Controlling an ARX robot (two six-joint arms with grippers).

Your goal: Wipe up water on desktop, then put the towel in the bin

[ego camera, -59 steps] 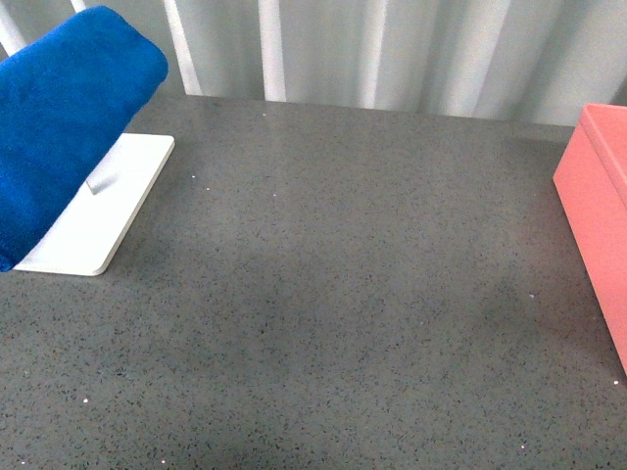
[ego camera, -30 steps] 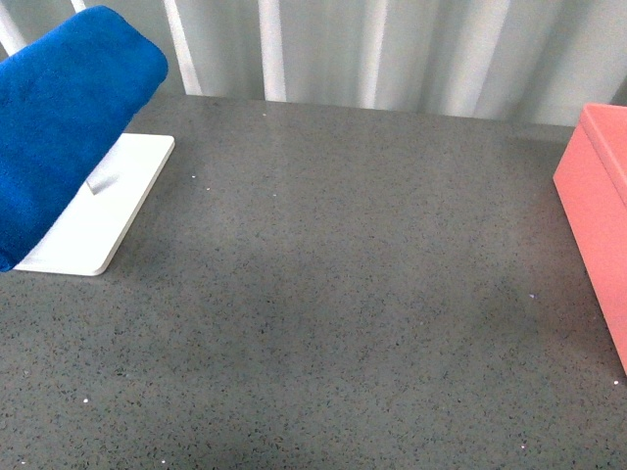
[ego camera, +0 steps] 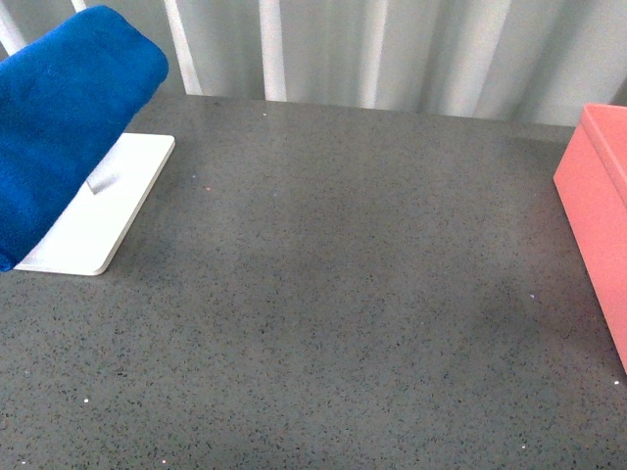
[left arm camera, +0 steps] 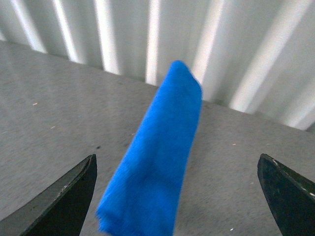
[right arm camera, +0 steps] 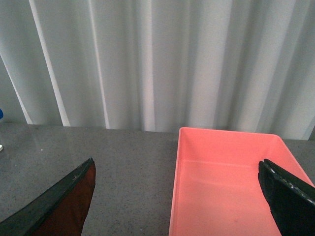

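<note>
The bright blue towel (ego camera: 61, 117) hangs folded over a stand at the far left of the dark grey speckled desktop (ego camera: 333, 294). The salmon-pink bin (ego camera: 598, 211) stands at the right edge. No gripper shows in the front view. In the left wrist view the towel (left arm camera: 157, 157) hangs in front of my open left gripper (left arm camera: 179, 196), between its spread jaws and apart from them. In the right wrist view the bin (right arm camera: 231, 182) lies empty ahead of my open right gripper (right arm camera: 179, 196). I see no water on the desktop.
A flat white tray (ego camera: 98, 211) forms the base under the towel at the left. A pale pleated curtain (ego camera: 392, 49) runs along the far edge of the desktop.
</note>
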